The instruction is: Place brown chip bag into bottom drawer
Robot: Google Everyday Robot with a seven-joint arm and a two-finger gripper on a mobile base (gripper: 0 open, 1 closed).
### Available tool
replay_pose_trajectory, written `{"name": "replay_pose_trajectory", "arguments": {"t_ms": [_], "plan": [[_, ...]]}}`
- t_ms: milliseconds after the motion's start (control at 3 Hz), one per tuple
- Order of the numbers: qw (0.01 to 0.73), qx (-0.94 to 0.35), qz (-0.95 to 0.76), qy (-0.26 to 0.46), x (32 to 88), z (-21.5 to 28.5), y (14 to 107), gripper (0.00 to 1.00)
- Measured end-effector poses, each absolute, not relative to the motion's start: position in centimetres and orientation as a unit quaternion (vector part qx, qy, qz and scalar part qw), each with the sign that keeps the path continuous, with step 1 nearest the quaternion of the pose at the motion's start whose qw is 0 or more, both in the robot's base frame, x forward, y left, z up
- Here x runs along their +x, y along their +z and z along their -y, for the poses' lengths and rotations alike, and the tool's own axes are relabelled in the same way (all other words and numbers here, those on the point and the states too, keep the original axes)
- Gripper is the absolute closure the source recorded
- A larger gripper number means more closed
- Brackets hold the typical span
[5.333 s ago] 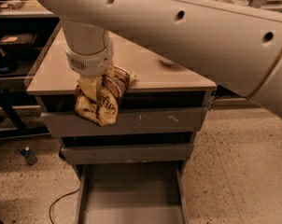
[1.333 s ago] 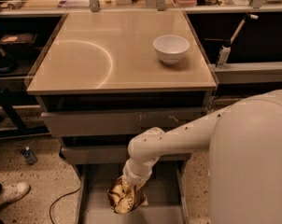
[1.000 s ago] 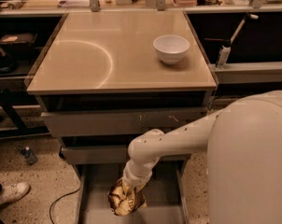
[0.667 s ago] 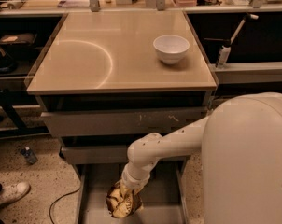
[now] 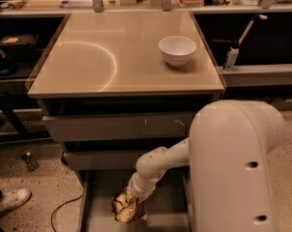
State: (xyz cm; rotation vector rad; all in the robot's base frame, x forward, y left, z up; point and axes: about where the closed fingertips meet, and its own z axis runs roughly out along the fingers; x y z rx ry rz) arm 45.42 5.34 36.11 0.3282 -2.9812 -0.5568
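Observation:
The brown chip bag is crinkled, dark brown with tan edges, and sits low inside the open bottom drawer, near its front middle. My gripper reaches down into the drawer from the right and is right on top of the bag; the wrist and bag hide its tips. The bag appears to rest on or just above the drawer floor.
A white bowl stands on the tan cabinet top. Two shut grey drawers sit above the open one. My large white arm fills the lower right. A shoe and a cable lie on the floor at left.
The arm has carried the bag from beside the top drawers down into the bottom drawer. Over the last second the bag has stayed about in place.

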Motion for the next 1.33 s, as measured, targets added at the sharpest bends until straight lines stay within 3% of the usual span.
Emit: {"name": "replay_pose_trajectory", "arguments": {"t_ms": [1333], "plan": [[0.04, -0.008, 0.988, -0.148, 48.9, -1.1, 27.1, 1.0]]}}
